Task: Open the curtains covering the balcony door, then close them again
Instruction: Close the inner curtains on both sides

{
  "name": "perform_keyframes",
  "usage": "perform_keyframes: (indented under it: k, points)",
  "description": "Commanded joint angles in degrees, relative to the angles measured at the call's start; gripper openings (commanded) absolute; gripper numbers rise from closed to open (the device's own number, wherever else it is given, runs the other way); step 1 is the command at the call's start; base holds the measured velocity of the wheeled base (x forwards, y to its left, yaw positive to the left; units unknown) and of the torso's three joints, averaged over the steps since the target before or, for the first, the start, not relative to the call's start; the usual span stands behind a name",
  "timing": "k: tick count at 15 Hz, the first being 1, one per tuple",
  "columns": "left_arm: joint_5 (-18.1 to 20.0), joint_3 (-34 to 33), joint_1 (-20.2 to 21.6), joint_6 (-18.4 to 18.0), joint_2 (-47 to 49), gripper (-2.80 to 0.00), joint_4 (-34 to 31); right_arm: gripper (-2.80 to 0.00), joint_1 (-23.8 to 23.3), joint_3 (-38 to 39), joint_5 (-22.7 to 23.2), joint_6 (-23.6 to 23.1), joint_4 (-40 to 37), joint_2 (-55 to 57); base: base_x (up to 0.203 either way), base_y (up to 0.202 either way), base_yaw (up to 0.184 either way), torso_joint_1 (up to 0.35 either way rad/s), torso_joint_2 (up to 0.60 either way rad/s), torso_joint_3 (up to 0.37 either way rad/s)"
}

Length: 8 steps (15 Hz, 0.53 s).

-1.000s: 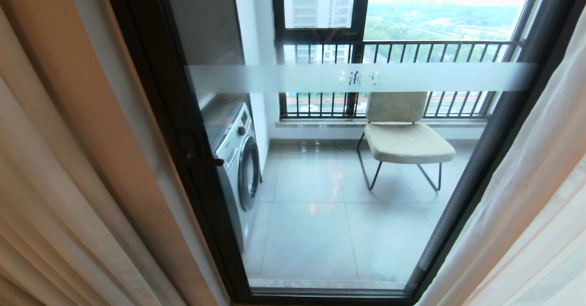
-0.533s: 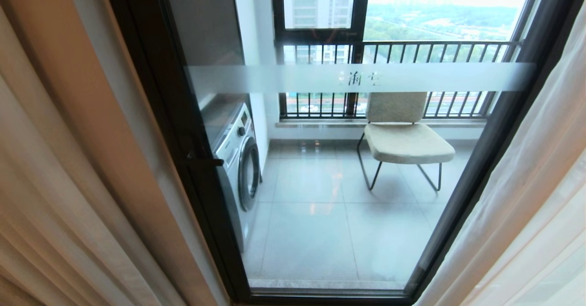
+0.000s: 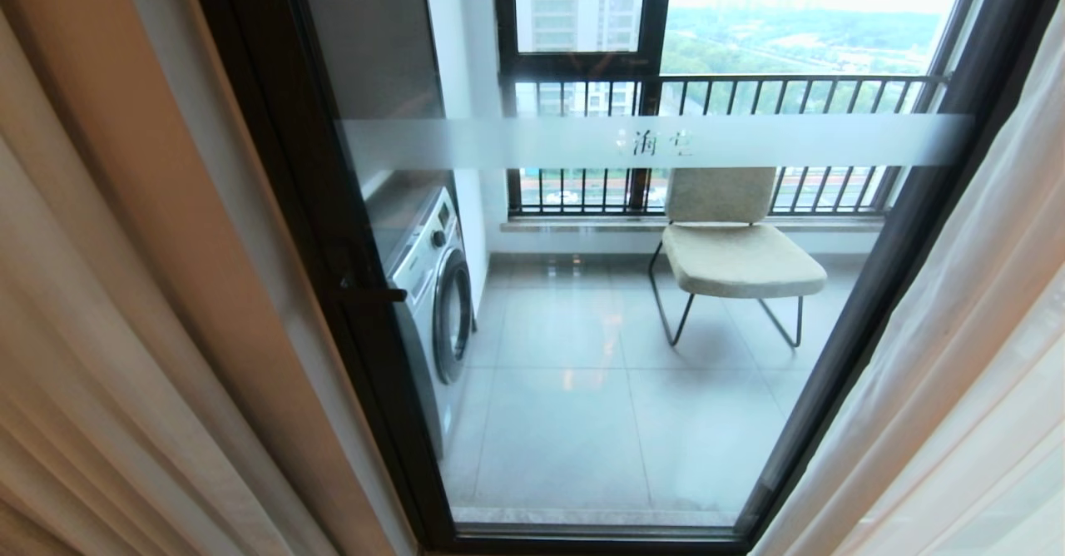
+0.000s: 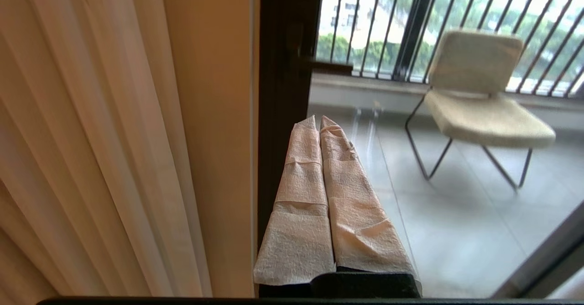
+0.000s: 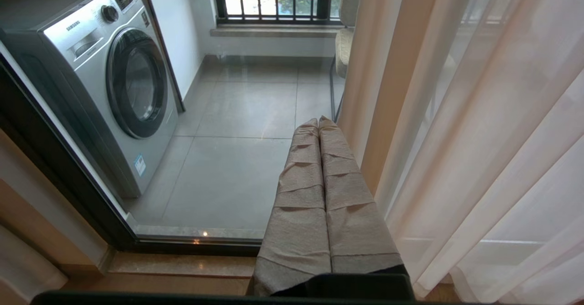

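The curtains stand parted. Pleated beige drapes (image 3: 125,306) hang at the left, thin white sheers (image 3: 957,356) at the right. Between them shows the balcony door (image 3: 666,141), glass in a dark frame (image 3: 274,165) crossed by a frosted white strip. Neither arm appears in the head view. My left gripper (image 4: 318,121), its fingers wrapped in beige cloth, is shut and empty, in front of the dark frame (image 4: 283,58) beside the left drape (image 4: 91,136). The right gripper (image 5: 318,122), wrapped the same way, is shut and empty next to the sheers (image 5: 479,127), low over the door's sill (image 5: 191,245).
Behind the glass a washing machine (image 3: 433,281) stands at the left and a beige chair (image 3: 732,248) on thin metal legs at the right. A black railing (image 3: 732,90) runs along the far window. A dark door handle (image 3: 370,292) juts from the left frame.
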<state>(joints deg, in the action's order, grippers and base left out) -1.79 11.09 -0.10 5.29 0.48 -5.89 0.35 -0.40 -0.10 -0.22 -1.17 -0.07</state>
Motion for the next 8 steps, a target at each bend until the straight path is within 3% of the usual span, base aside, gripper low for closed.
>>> perform_keyframes:
  k: [1,8]
  points:
    - [-0.9,4.7,0.0,0.0,3.3,-2.80,-0.2,-2.80,0.0,0.0,0.0,0.0,0.0,0.1,0.000,0.000,0.000,0.000,0.00,0.000]
    - [-11.9,25.8,0.0,-0.7,24.7,-2.80,0.1,-2.80,0.0,0.0,0.0,0.0,0.0,0.1,0.000,0.000,0.000,0.000,0.00,0.000]
